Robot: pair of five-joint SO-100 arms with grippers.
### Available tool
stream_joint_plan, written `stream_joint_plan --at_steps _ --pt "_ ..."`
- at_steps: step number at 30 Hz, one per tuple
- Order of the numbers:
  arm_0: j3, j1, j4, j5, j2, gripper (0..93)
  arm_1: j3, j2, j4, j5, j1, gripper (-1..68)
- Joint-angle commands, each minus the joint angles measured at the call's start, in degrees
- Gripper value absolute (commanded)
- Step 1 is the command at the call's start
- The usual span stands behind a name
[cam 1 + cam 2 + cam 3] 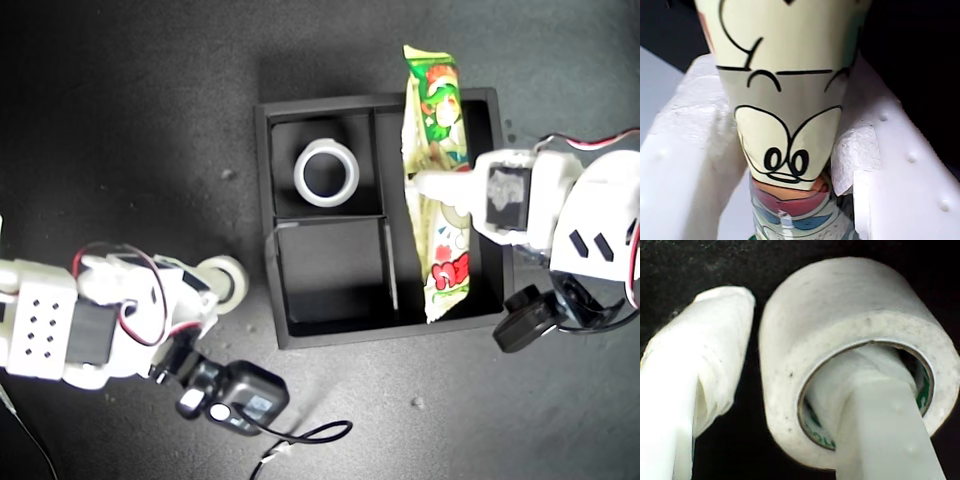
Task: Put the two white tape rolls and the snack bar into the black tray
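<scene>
- The snack bar (440, 190), with a cartoon print and unreadable red lettering, lies in the black tray's (268, 180) long compartment, one end over the wall.
- My first gripper (432, 184) is clamped on it.
- One tape roll (326, 172) sits in a small compartment.
- Only the second wrist view shows my second gripper (790, 390) apart, one finger (880, 425) through the other tape roll (850, 325), outside the tray.

White tape rolls: two showing. One (326, 172) is sitting in a small compartment of the tray; the other (228, 281) is lying outside it, at my second gripper (205, 290).

Snack bars: one (437, 170) showing, lying along the long compartment.

Black trays: one (276, 225) showing, dividing into three compartments, two small and one long.

Grippers: two showing, my first gripper (432, 188) and my second, one on each arm.

Cameras on the arms: two showing, both black.
</scene>
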Motion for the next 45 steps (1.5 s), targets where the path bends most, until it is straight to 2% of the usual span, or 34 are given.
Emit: stream_joint_plan --at_steps 1,6,12,14,18,22,27,41,43,45 --pt "0.1 -1.8 3.4 1.8 6.2 1.2 -1.0 0.8 3.3 0.0 0.7 14.4" --pt "-5.3 -5.4 16.7 7.4 18.6 0.5 -0.8 1.6 8.7 1.2 0.6 16.7" --pt "-20.0 -9.1 28.4 15.0 23.1 0.4 -3.9 2.8 19.1 9.0 3.3 14.1" --pt "-24.3 -9.2 28.8 17.1 21.7 0.4 -0.6 6.5 20.4 13.0 5.6 13.2" --pt "-31.7 -9.3 28.6 19.8 15.2 0.7 9.6 18.1 19.9 23.9 10.4 -0.5" --pt "-40.3 -9.1 27.9 21.6 5.2 1.1 21.5 32.2 17.3 33.4 13.7 -0.6" --pt "-50.4 -8.5 27.9 22.0 -6.6 1.3 30.7 43.5 16.6 40.7 13.6 -0.7" --pt "-58.4 -6.1 27.9 19.8 -18.3 1.7 43.6 58.0 17.1 46.5 12.7 -0.7" --pt "-58.5 -6.1 28.1 19.8 -18.5 3.8 43.9 58.1 17.1 46.6 12.7 -0.7" --pt "-58.5 -5.9 29.1 19.6 -18.5 10.5 43.9 58.2 17.3 46.6 12.7 -0.7"
